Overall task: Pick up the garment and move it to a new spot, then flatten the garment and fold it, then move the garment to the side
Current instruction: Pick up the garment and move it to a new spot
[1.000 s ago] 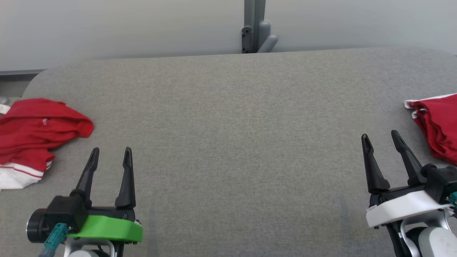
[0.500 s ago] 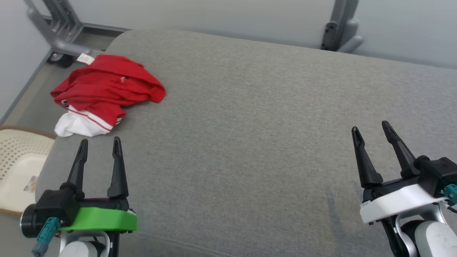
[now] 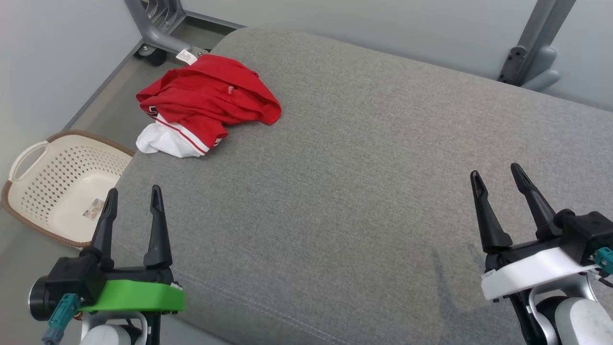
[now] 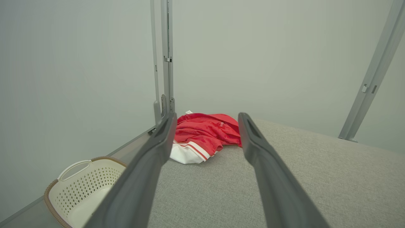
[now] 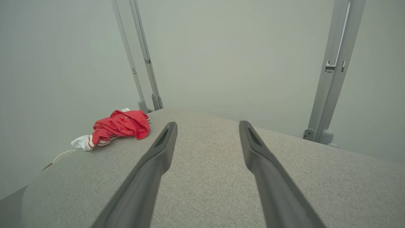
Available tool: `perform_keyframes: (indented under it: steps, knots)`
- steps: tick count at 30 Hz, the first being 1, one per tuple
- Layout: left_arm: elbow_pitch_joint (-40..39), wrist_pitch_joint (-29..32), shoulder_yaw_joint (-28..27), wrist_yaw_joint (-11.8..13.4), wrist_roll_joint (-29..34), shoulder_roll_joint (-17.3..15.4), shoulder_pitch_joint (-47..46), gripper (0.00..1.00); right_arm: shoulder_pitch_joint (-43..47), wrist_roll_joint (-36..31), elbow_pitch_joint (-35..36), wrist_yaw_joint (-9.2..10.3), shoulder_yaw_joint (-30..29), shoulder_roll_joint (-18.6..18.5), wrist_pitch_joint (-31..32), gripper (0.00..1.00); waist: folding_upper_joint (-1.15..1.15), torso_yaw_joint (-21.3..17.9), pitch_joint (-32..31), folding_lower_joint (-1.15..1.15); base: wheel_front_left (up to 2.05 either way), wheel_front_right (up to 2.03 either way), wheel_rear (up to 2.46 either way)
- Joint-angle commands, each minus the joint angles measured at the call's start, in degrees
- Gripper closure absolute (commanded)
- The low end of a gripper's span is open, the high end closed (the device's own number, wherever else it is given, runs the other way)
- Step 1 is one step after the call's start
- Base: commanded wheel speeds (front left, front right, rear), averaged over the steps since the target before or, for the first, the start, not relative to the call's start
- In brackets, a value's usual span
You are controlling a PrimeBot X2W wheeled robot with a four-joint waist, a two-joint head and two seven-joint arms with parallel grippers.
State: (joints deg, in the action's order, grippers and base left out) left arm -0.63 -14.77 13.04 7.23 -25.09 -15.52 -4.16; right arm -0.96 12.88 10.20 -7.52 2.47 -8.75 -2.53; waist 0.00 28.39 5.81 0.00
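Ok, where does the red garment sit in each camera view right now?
Head view: garment upper left, at the table's far left corner.
Left wrist view: garment at centre, mid-height.
Right wrist view: garment left of centre, mid-height.
Shared landmark: the grey frame post standing just behind it.

Grey fabric-covered table (image 3: 373, 158), rounded corners, stitched seam along the near edge.
One red garment (image 3: 210, 100) with white trim lies crumpled at the far left corner, its white part reaching the left edge; faint shadow of the right gripper on the table near front right.
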Motion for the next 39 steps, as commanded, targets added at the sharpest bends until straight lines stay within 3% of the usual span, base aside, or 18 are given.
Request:
perform_keyframes:
  steps: [1, 11, 20, 25, 30, 39]
  knots:
    - [-0.1, -0.4, -0.1, -0.2, 0.2, 0.2, -0.1, 0.00, 0.4, -0.1, 0.3, 0.06, -0.2, 0.0, 0.1, 0.00, 0.00, 0.3, 0.0, 0.00, 0.00, 0.00, 0.00]
    - [-1.0, -0.4, -1.1, -0.3, 0.6, 1.0, -1.5, 0.00, -0.6, -0.4, 1.2, 0.06, -0.3, -0.4, 0.8, 0.00, 0.00, -0.2, 1.5, 0.00, 0.00, 0.00, 0.00]
    - [0.2, -0.3, -4.7, -3.0, 0.9, 2.3, -14.1, 0.00, -5.3, -1.7, 6.0, 0.06, 0.9, -2.4, 4.0, 0.00, 0.00, -6.8, 11.0, 0.00, 0.00, 0.00, 0.00]
    - [8.8, -0.3, -6.1, -5.6, -1.4, 3.0, -21.9, 0.00, -7.4, -2.2, 8.2, 0.06, -0.4, -2.9, 4.9, 0.00, 0.00, -10.4, 17.2, 0.00, 0.00, 0.00, 0.00]
    - [22.4, -0.3, -6.6, -8.9, -3.8, 2.9, -28.5, 0.00, -8.9, -2.5, 9.4, 0.06, -1.0, -3.0, 5.1, 0.00, 0.00, -13.1, 22.2, 0.00, 0.00, 0.00, 0.00]
    - [46.3, 0.2, -5.8, -13.0, -5.7, 0.7, -37.6, 0.00, -11.2, -3.2, 9.4, 0.05, -0.4, -2.3, 4.5, 0.00, 0.00, -14.7, 26.9, 0.00, 0.00, 0.00, 0.00]
